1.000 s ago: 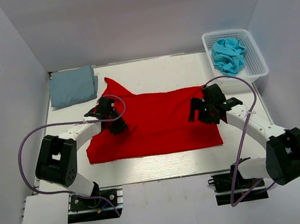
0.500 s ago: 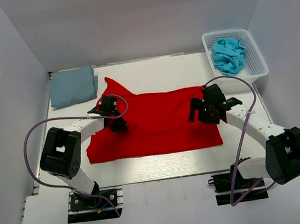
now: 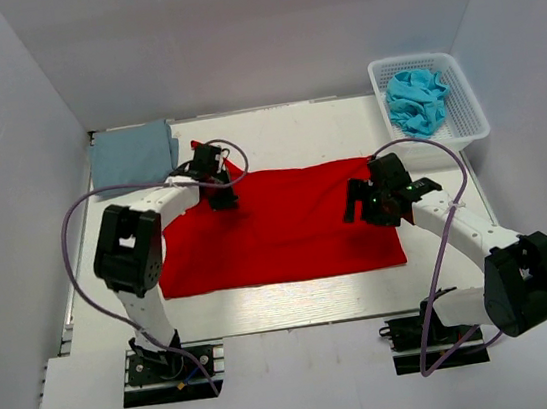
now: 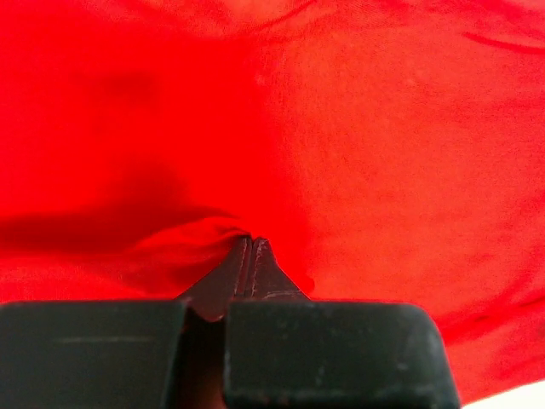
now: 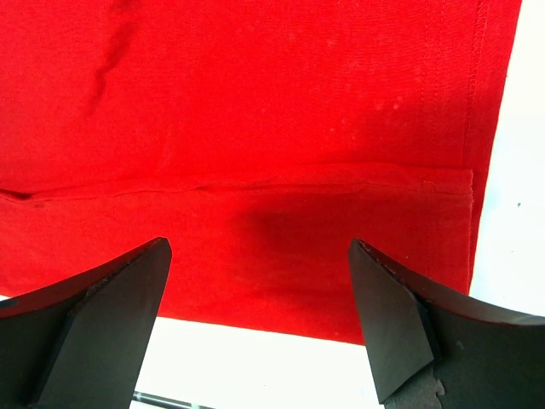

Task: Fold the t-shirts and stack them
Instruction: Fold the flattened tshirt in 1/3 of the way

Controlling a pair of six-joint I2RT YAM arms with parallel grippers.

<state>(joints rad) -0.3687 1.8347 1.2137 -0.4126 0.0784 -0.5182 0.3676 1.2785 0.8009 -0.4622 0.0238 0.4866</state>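
White tabletop (image 3: 274, 129) carried the bright red cloth t-shirt (image 3: 297, 227) spread at centre. My left tool (image 4: 249, 251) clenched a fold inside its upper left part; my right tool (image 5: 257, 247) hung released. I judged a low, straight pull best.

A white desk (image 3: 284, 132) sat inside a plain enclosure of pale grey walls (image 3: 261, 35), one at the back and one at each side. A white plastic mesh basket (image 3: 467, 98), rectangular with latticed sides, stood at the far right corner of the desk, close to the right wall. A flat white board (image 3: 308, 391) lay in front of the desk's near edge.
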